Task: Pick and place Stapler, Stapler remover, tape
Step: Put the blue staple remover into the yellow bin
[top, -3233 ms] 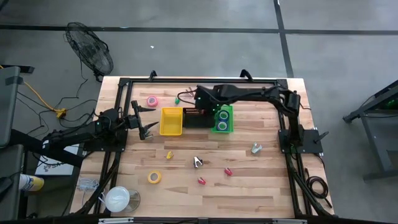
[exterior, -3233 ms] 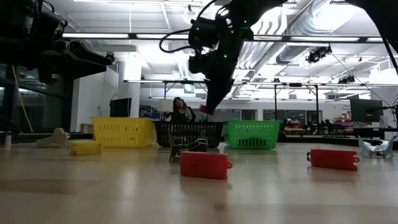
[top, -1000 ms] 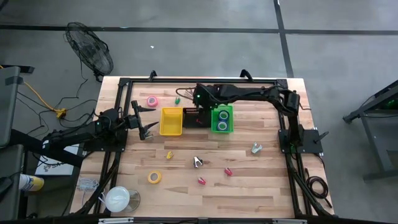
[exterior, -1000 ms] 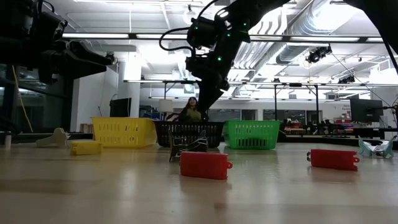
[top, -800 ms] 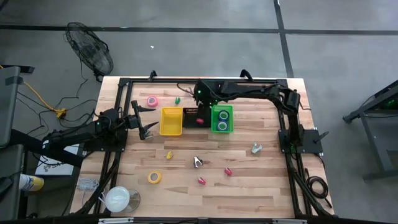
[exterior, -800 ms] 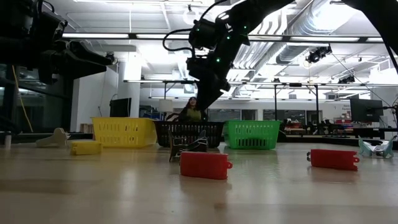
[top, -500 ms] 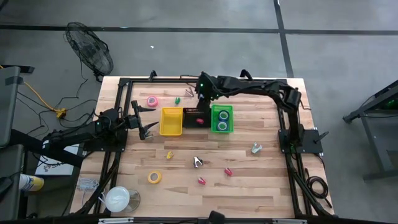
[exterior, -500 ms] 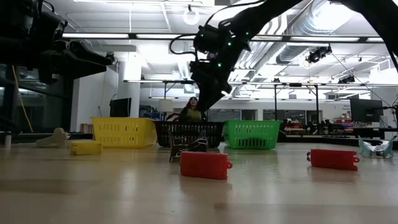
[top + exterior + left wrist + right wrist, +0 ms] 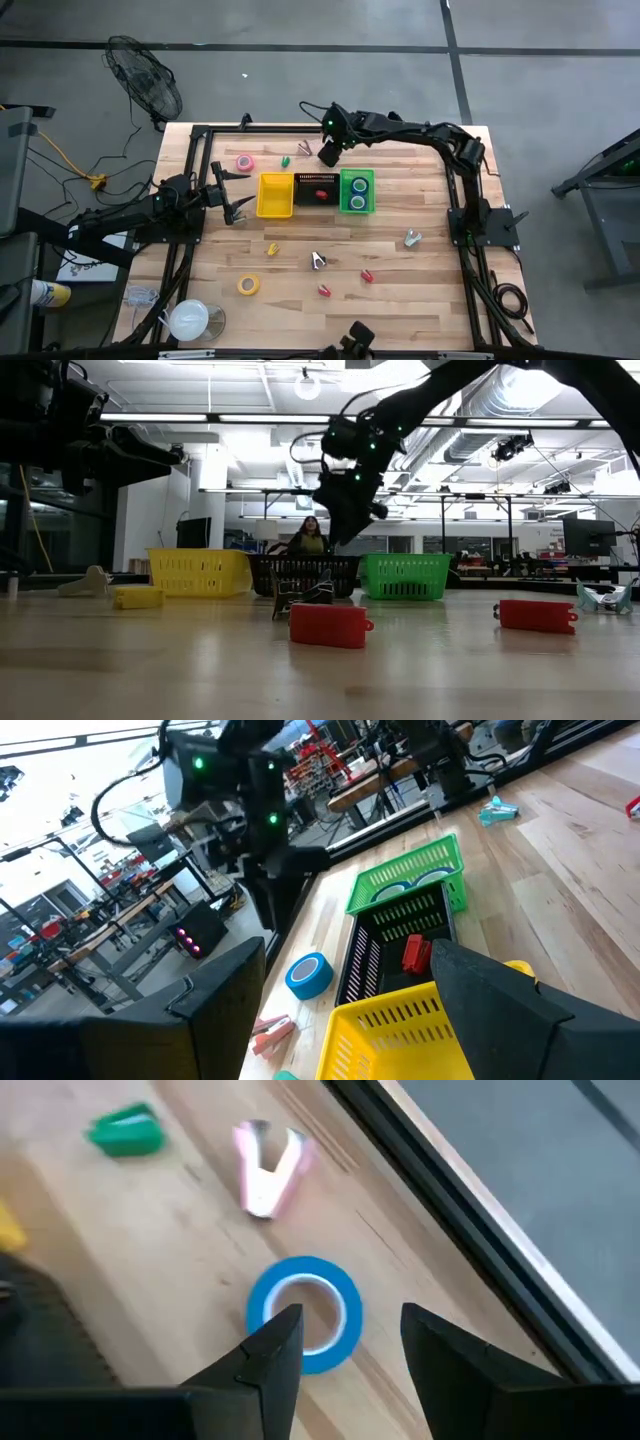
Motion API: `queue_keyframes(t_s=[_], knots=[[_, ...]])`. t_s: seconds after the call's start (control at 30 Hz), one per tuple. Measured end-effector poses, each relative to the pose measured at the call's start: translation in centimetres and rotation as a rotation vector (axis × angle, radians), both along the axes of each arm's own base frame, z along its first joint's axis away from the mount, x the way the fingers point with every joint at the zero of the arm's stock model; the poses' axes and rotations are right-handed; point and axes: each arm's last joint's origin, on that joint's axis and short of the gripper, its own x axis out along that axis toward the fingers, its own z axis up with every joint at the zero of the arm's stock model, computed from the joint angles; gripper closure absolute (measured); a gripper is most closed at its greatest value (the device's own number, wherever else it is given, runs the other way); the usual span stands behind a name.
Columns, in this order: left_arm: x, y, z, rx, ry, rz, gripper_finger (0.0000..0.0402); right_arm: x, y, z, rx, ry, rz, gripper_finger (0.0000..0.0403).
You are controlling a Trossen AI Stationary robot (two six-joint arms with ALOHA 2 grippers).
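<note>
Three bins, yellow bin, black bin and green bin, line the tabletop. The right gripper hangs parted and empty over a blue tape roll beside a pink staple remover; the left gripper waits wide open near the yellow bin.

Robotics lab on an open workshop floor

A wooden counter stands on grey concrete floor; behind it run exposed ducts, strip lights, rows of workbenches, and a person sits there.
</note>
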Motion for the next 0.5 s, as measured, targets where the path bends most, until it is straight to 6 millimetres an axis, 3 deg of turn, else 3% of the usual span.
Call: queue_keyframes(t_s=[0.2,0.5], knots=[[0.0,0.0,0.0,0.000,0.000,0.000,0.0120,-0.1,-1.2,-2.1,0.106,-0.006,-0.008,0.0243],[0.0,0.0,0.0,0.000,0.000,0.000,0.0120,-0.1,-1.6,-1.8,0.100,-0.027,-0.020,0.0247]])
